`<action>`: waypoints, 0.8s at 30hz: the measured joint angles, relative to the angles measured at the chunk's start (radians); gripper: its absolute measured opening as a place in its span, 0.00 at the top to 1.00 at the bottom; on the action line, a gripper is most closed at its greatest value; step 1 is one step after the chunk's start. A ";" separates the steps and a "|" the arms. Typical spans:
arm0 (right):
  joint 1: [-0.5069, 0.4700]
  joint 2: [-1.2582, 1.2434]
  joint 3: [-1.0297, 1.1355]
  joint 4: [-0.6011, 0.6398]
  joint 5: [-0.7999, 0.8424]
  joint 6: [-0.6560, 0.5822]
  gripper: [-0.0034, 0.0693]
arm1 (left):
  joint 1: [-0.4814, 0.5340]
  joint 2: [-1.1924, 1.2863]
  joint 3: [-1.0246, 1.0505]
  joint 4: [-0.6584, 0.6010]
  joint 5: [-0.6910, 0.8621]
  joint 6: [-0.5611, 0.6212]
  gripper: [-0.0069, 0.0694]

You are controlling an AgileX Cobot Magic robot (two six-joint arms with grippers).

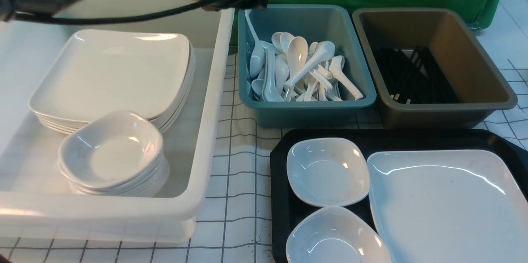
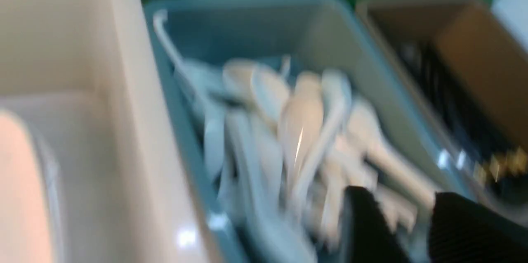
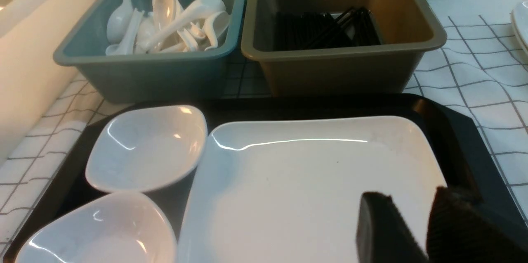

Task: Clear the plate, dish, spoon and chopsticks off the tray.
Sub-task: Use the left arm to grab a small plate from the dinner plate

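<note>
Right gripper (image 3: 412,199) is hovering parted, empty, over plate (image 3: 305,188), a dish (image 1: 328,171) lying at its 9 o'clock. Left gripper (image 2: 402,199) is above the teal bin, partly open, blurred in its wrist view: whether its fingers are moving is untellable.

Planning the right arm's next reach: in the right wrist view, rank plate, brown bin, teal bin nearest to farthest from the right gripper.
1. plate, just under the right gripper.
2. brown bin, ahead past the tray.
3. teal bin, farther, toward the left.

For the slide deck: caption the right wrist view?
Right end effector poised over the plate on the tray, two small dishes alongside; spoons in teal bin, chopsticks in brown bin.
</note>
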State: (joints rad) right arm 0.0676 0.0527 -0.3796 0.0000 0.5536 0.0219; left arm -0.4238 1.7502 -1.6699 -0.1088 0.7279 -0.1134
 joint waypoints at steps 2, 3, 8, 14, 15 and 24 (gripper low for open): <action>0.000 0.000 0.000 0.000 0.000 0.000 0.63 | 0.000 -0.034 0.004 -0.019 0.161 0.078 0.85; 0.000 0.000 0.000 0.000 0.000 0.000 0.63 | 0.000 -0.046 0.015 -0.034 0.221 0.106 0.88; 0.000 0.000 0.000 0.000 0.000 0.000 0.63 | 0.000 -0.093 0.158 -0.198 0.459 0.245 0.90; 0.000 0.000 0.000 0.000 0.000 0.000 0.63 | -0.007 -0.089 0.425 -0.451 0.404 0.343 0.90; 0.000 0.000 0.000 0.000 0.000 0.000 0.63 | -0.015 -0.075 0.463 -0.484 0.398 0.363 0.90; 0.000 0.000 0.000 0.000 -0.001 0.000 0.63 | -0.120 -0.028 0.426 -0.423 0.377 0.376 0.84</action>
State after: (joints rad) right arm 0.0676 0.0527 -0.3796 0.0000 0.5525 0.0219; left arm -0.5434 1.7225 -1.2442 -0.5318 1.1051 0.2628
